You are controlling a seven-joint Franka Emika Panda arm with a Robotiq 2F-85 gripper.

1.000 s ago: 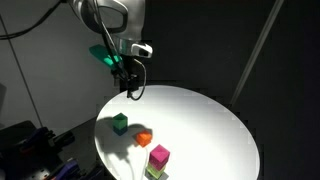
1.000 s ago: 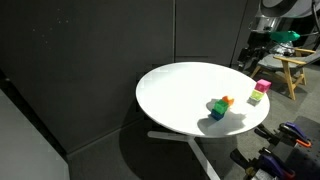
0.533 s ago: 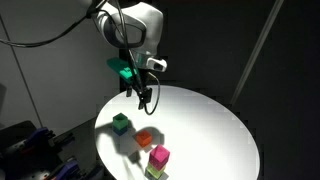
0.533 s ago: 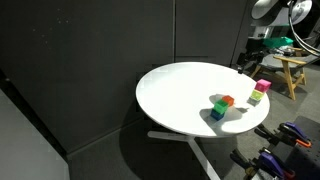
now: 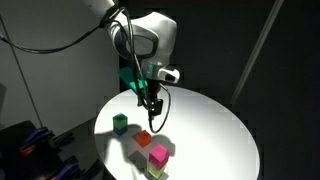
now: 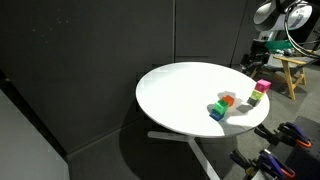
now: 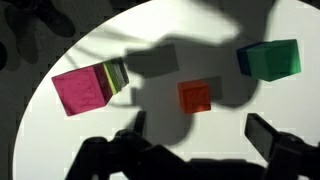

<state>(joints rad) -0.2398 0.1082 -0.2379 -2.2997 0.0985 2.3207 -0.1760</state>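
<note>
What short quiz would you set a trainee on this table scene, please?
1. True or false: the pink cube sits on a yellow-green block.
2. Which cube lies closest below the pincer? A green, B orange, C pink.
3. Fill in: in the wrist view, the pincer's jaws stand ____.
Key: 1 true; 2 B, the orange cube; 3 open.

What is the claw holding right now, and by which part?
Nothing. The claw is open and empty, hanging above the white table. The orange cube sits on the table under it, untouched.
</note>
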